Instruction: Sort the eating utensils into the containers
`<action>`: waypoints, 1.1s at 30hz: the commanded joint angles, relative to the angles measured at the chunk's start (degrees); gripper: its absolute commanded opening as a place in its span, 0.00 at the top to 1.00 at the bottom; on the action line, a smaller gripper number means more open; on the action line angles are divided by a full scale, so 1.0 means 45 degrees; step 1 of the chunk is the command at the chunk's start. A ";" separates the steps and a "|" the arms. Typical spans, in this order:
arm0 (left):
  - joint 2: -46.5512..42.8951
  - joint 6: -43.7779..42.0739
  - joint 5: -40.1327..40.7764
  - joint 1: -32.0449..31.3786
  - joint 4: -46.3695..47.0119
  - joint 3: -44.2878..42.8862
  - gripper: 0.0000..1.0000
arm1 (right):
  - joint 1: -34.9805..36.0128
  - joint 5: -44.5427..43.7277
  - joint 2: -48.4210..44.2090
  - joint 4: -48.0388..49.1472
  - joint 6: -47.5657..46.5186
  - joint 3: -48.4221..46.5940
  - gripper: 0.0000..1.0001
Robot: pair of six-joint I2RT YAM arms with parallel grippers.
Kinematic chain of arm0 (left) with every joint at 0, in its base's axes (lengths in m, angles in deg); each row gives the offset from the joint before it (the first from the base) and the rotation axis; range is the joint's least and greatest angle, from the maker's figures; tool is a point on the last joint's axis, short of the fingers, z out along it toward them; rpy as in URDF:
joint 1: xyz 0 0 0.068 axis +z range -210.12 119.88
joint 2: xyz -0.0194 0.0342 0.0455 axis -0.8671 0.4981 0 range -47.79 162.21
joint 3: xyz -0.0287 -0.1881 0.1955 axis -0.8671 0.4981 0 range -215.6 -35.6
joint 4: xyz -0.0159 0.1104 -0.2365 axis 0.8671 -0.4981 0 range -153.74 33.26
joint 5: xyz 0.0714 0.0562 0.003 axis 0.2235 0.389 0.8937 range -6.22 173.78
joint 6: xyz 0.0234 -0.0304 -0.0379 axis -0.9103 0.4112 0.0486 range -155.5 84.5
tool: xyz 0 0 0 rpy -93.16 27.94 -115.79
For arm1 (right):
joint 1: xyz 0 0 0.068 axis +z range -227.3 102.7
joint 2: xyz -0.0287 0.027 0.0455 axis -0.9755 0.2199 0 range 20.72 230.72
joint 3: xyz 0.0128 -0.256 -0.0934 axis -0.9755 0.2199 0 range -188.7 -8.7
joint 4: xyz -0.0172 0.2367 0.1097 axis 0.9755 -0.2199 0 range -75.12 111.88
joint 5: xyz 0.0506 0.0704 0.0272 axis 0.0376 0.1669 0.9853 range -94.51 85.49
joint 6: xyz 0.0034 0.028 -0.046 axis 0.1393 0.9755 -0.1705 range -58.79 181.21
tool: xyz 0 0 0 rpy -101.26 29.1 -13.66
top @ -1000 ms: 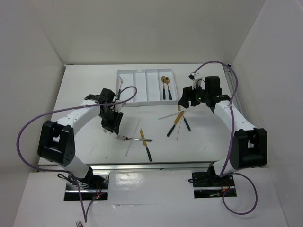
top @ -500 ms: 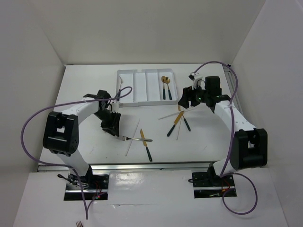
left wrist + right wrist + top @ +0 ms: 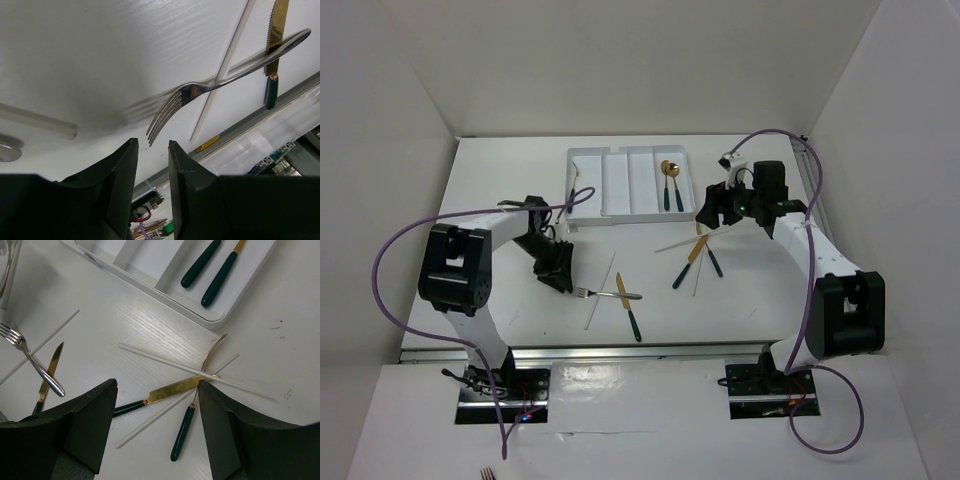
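The white organiser tray (image 3: 620, 195) lies at the back with two green-handled spoons (image 3: 671, 187) in its right slot. My left gripper (image 3: 560, 274) is narrowly open and empty, its tips (image 3: 152, 142) just short of the tines of a silver fork (image 3: 200, 89). This fork (image 3: 606, 293) lies across a gold knife (image 3: 628, 306) and a chopstick (image 3: 599, 291). My right gripper (image 3: 706, 221) is wide open and empty (image 3: 157, 384), hovering over a gold knife (image 3: 175, 389), a gold fork (image 3: 183, 427) and crossed chopsticks (image 3: 190, 370).
The tray's near rim (image 3: 165, 301) is just beyond the right cluster, with the spoon handles (image 3: 218, 281) inside. A metal rail (image 3: 640, 350) runs along the table's near edge. White walls enclose the left, right and back sides.
The left arm has swung its elbow inward and its gripper has shifted slightly down toward the silver fork. The right arm and the utensils have not moved.
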 commanded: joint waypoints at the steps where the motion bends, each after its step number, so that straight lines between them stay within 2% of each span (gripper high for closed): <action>1: 0.0275 -0.0362 -0.0722 0.0198 -0.0026 -0.0287 0.56 | 0.0073 0.0270 0.0002 0.0033 -0.0194 -0.0488 0.27; 4: 0.0392 -0.0246 -0.0724 0.0200 -0.0026 -0.0287 0.56 | 0.0073 0.0270 0.0002 0.0033 -0.0194 -0.0488 0.27; 8: 0.0646 -0.0245 -0.1017 0.0200 0.0227 -0.0169 0.62 | 0.0073 0.0270 0.0118 0.0033 -0.0194 -0.0488 0.31; 10: 0.0782 -0.0245 -0.1347 0.0200 0.0364 -0.0033 0.70 | 0.0073 0.0270 0.0119 0.0033 -0.0194 -0.0488 0.32; 14: 0.1349 -0.0245 -0.1914 0.0317 0.0480 -0.0149 0.72 | 0.0073 0.0270 0.0235 -0.0084 -0.0194 -0.0605 0.33; 16: 0.1486 -0.0245 -0.2070 0.0317 0.0481 -0.0150 0.76 | 0.0073 0.0386 0.0237 -0.0084 -0.0194 -0.0605 0.35; 17: 0.1486 -0.0245 -0.2226 0.0317 0.0636 -0.0150 0.86 | 0.0073 0.0387 0.0237 -0.0084 -0.0194 -0.0605 0.36; 20: 0.1176 -0.0245 -0.2092 0.0434 0.0638 -0.0150 1.00 | 0.0073 0.0504 0.0354 -0.0084 -0.0194 -0.0722 0.40; 23: 0.0394 -0.0128 -0.1975 0.0785 0.0774 -0.0150 1.00 | 0.0073 0.0894 0.0471 -0.0084 -0.0194 -0.0722 0.46; 26: -0.0874 -0.0128 -0.1817 0.1039 0.0774 -0.0422 1.00 | 0.0423 0.1440 0.0471 -0.0220 -0.0738 -0.0839 0.47; 29: -0.2066 -0.0321 -0.1272 0.1039 0.0639 -0.1337 1.00 | 0.1086 0.2529 0.0354 -0.0978 -0.2006 -0.1285 0.37; 30: -0.2320 -0.0459 -0.1077 0.1039 0.0638 -0.1612 1.00 | 0.1572 0.2845 0.0218 -0.1234 -0.2435 -0.1462 0.29; 33: -0.2967 -0.1298 -0.0413 0.0864 0.0404 -0.2550 1.00 | 0.2413 0.3356 0.0217 -0.1861 -0.3765 -0.1990 0.25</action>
